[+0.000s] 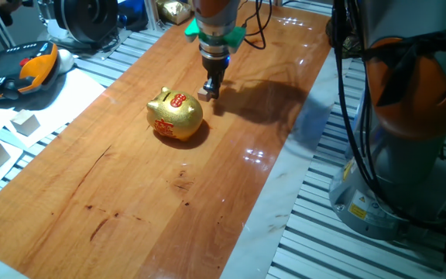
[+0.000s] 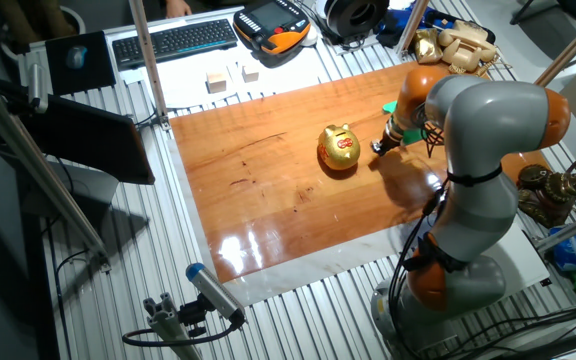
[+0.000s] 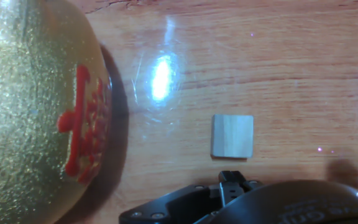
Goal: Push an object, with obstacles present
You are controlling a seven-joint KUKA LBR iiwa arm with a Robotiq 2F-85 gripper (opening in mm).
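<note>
The object, a tiny tan wooden cube (image 1: pixel 204 94) (image 3: pixel 233 136), lies on the wooden table. My gripper (image 1: pixel 212 92) (image 2: pixel 377 148) (image 3: pixel 232 182) is down at table level right beside the cube, its fingers together and holding nothing. The hand view shows a narrow gap between the dark fingertip and the cube's edge. The obstacle, a shiny gold piggy bank with red markings (image 1: pixel 175 115) (image 2: pixel 340 148) (image 3: pixel 36 106), stands a short way to one side of the cube. The arm hides the cube in the other fixed view.
Pale wooden blocks (image 1: pixel 25 122) (image 2: pixel 216 80) sit on the white surface off the table's edge. A teach pendant (image 1: pixel 22 70) (image 2: pixel 273 25) and a keyboard (image 2: pixel 173 40) lie behind them. The robot's base (image 1: pixel 409 116) stands beside the table.
</note>
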